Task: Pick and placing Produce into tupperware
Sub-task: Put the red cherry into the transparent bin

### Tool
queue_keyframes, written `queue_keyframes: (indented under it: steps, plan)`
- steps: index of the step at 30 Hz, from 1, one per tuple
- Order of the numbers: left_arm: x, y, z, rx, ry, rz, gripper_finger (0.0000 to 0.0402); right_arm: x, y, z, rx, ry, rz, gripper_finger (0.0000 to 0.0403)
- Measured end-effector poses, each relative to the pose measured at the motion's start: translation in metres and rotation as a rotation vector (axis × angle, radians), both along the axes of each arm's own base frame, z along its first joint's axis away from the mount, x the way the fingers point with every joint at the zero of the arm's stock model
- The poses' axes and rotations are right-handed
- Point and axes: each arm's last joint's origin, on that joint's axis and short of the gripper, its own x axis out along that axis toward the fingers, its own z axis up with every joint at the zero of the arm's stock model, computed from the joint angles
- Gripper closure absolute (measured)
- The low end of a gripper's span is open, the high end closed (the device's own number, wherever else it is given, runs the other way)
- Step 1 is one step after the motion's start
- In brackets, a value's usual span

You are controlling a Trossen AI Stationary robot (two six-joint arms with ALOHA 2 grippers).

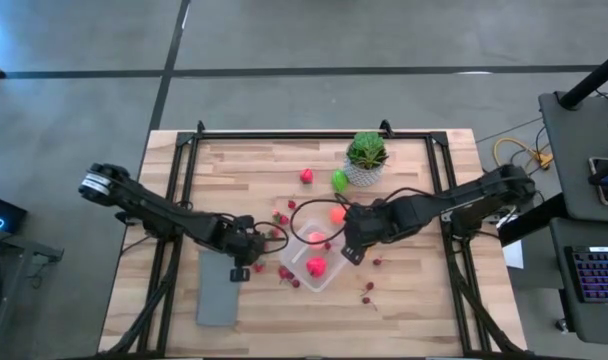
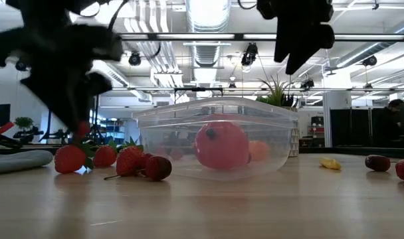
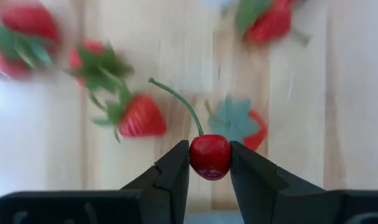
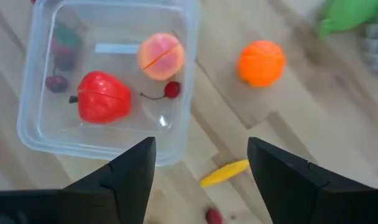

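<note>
My left gripper (image 3: 209, 160) is shut on a red cherry (image 3: 209, 155), left of the tupperware (image 1: 327, 279) and above several loose strawberries (image 3: 140, 116). In the low view the cherry (image 2: 82, 127) shows under the left gripper, above the berries (image 2: 105, 157) on the table. My right gripper (image 4: 201, 155) is open and hovers over the near right edge of the clear box (image 4: 188, 68). The box holds a big red fruit (image 4: 102, 96), a pink piece (image 4: 160, 56) and a cherry (image 4: 171, 89). An orange piece (image 4: 261, 62), a yellow piece (image 4: 224, 173) and a green piece (image 4: 349, 15) lie outside it. My left gripper pinches the cherry's round body (image 3: 209, 167) between its two fingertips, one on each side, coming from above and pointing down. The green stem (image 3: 176, 99) sticks out free beyond the fingers. The cherry hangs clear of the table.
A spiky green plant in a white pot (image 1: 366, 156) stands behind the box at the far side. A flat grey rectangle (image 1: 219, 291) lies on the table under the left arm. More berries (image 1: 368, 291) lie scattered right of the box; a red one (image 1: 306, 176) sits far.
</note>
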Motion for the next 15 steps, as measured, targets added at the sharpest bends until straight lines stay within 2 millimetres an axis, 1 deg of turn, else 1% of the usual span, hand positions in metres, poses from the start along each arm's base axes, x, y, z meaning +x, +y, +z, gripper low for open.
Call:
queue_keyframes:
  steps: [6, 10, 12, 15]
  plan:
    - [0.017, -0.001, 0.042, 0.089, -0.192, -0.004, 0.0309, -0.020, -0.002, 0.017, -0.043, -0.024, -0.049, 0.0160]
    - [0.033, -0.005, 0.069, 0.117, -0.353, -0.068, 0.0309, -0.031, -0.001, 0.025, -0.047, -0.032, -0.061, 0.0161]
    - [0.042, -0.007, 0.075, 0.117, -0.428, -0.092, 0.0309, -0.037, 0.001, 0.027, -0.056, -0.034, -0.072, 0.0160]
    - [0.053, -0.009, 0.070, 0.088, -0.456, -0.099, 0.0309, -0.047, 0.004, 0.031, -0.068, -0.023, -0.086, 0.0157]
